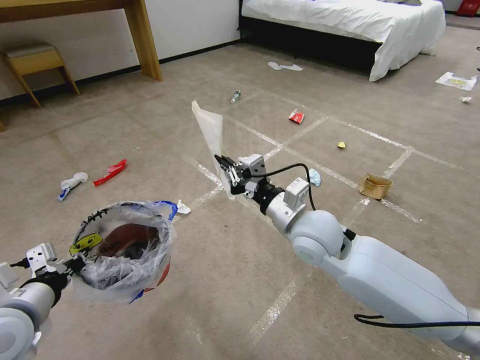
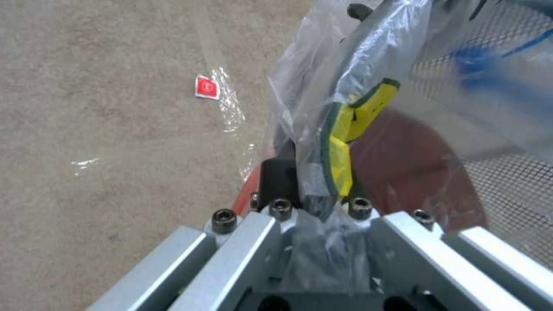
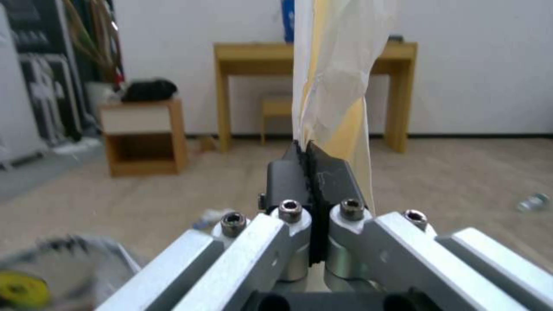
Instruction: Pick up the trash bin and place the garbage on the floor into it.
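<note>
Left claw [image 1: 75, 263] pinches the trash bin [image 1: 122, 250] rim, mouth up at near left, to receive the paper sheet [image 1: 210, 131] pinched aloft by right claw [image 1: 223, 164].

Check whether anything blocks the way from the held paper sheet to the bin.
Nothing visible does. The right gripper holds the paper sheet up in open air; the bin, held by the left gripper, hangs open-mouthed at the robot's left.

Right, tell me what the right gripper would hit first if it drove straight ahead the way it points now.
Nothing close, it seems. The right gripper, shut on a white paper sheet, points level across open carpet toward a wooden desk and stool by the wall. Depth is unclear, so those come first only far off.
</note>
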Controlling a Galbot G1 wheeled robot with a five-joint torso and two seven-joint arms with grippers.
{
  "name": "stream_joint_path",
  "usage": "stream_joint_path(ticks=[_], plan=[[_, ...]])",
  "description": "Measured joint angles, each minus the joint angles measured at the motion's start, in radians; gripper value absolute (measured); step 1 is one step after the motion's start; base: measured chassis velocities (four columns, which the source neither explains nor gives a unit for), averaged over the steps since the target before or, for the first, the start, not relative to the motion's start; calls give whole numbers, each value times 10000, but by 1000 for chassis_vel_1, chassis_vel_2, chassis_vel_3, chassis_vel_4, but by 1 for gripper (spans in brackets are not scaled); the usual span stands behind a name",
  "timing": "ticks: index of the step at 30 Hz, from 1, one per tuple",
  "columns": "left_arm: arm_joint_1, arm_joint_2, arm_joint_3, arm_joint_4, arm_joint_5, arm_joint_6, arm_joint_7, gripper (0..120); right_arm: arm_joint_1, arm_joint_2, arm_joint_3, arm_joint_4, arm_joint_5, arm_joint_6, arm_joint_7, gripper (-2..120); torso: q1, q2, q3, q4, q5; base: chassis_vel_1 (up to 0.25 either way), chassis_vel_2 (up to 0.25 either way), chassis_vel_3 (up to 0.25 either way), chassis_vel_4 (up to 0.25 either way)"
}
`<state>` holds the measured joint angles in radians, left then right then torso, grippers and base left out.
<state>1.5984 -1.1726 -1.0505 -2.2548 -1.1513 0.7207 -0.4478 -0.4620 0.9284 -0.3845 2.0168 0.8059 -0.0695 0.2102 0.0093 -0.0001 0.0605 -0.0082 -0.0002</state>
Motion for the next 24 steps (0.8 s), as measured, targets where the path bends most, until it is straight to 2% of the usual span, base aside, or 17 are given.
stream_joint_path(ticks=[3, 9, 11, 12, 15, 24], plan=[[-24, 0, 23, 25, -20, 8, 2, 0, 31, 119, 0, 101, 136, 142, -27, 0, 0, 0, 0, 0, 0, 0, 0, 0, 0], [-137, 31, 186, 185, -51, 56, 4, 0, 394, 811, -333, 407, 690, 898, -34, 0, 0, 0, 0, 0, -1, 0, 0, 0, 0], [-169, 87, 256, 225, -58, 90, 5, 0, 616, 1466, -767, 409, 984, 1354, -44, 0, 0, 0, 0, 0, -1, 0, 0, 0, 0], [-169, 87, 256, 225, -58, 90, 5, 0, 616, 1466, -767, 409, 984, 1354, -44, 0, 0, 0, 0, 0, -1, 0, 0, 0, 0], [-207, 220, 296, 241, -177, 129, -8, 0, 848, 2309, -1255, 200, 1119, 1780, -192, 0, 0, 0, 0, 1, 0, 0, 0, 0, 0], [-221, 562, 354, 160, -573, 151, -115, 0, 1364, 3201, -2249, -147, 1837, 2284, -865, 0, 1, 1, 0, 0, -2, 0, 0, 0, 0]])
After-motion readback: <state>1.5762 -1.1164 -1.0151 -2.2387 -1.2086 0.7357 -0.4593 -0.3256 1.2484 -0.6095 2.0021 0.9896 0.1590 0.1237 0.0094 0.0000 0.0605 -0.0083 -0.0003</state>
